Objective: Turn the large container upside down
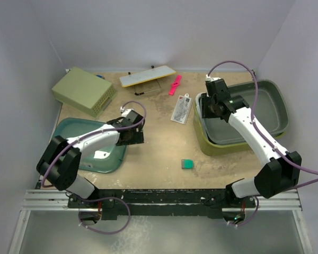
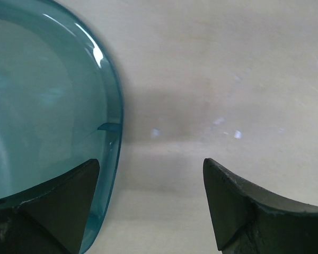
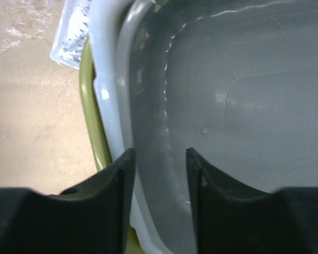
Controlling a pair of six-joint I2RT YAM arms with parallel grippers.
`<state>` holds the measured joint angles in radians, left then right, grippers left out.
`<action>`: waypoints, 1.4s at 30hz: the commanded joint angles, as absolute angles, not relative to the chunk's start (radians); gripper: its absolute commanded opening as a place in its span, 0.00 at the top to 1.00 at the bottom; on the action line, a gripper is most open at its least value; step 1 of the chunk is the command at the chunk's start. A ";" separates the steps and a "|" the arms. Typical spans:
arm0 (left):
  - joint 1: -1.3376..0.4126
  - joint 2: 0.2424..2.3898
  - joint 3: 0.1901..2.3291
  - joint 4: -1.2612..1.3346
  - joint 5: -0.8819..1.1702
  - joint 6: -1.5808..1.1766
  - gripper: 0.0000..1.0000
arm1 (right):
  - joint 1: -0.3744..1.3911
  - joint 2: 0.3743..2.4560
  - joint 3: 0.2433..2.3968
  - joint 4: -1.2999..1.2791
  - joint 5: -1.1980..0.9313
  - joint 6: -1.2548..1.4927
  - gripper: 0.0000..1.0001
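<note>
Left fingers open. Right fingers half-closed, grip unclear, at nested dark grey plastic tub; large olive-green plastic container may be left unturned.

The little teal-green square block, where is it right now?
In the top view the small teal-green square block lies on the tan tabletop, right of centre, close to the near left corner of the olive-green rectangular plastic tub.

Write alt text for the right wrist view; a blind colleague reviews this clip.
The right end effector, jaws slightly apart, hangs over the rim of a grey tub nested inside the olive-green large container. Tan table and a clear packet show at left.
</note>
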<state>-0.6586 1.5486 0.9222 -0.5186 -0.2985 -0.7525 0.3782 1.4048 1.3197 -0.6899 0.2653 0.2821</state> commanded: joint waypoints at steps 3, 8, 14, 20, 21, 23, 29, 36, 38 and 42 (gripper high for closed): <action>-0.592 1.384 0.936 -0.598 -0.367 -0.699 0.23 | 0.350 1.414 1.292 -0.643 0.202 0.266 0.56; -0.593 1.342 1.017 -0.611 -0.286 -0.663 0.23 | 0.350 1.398 1.256 -0.638 0.156 0.288 0.52; -0.594 1.344 1.060 -0.594 -0.235 -0.639 0.23 | 0.350 1.337 1.198 -0.603 0.098 0.306 0.54; -0.607 1.366 1.037 -0.570 -0.209 -0.650 0.23 | 0.350 1.305 1.171 -0.643 0.156 0.294 0.61; -0.612 1.369 1.034 -0.567 -0.209 -0.651 0.23 | 0.350 1.301 1.167 -0.654 0.179 0.293 0.62; -0.622 1.375 1.034 -0.566 -0.209 -0.654 0.23 | 0.350 1.296 1.164 -0.681 0.238 0.288 0.70; -0.647 1.388 1.035 -0.554 -0.213 -0.659 0.23 | 0.350 1.235 1.218 -0.759 0.339 0.324 0.67; -0.689 1.419 1.066 -0.534 -0.206 -0.655 0.23 | 0.345 1.117 1.325 -0.841 0.634 0.409 0.37; -0.702 1.429 1.072 -0.532 -0.207 -0.651 0.23 | 0.335 1.118 1.339 -0.890 0.792 0.475 0.22; -0.721 1.449 1.072 -0.528 -0.199 -0.648 0.23 | 0.331 1.174 1.366 -1.071 1.033 0.710 0.10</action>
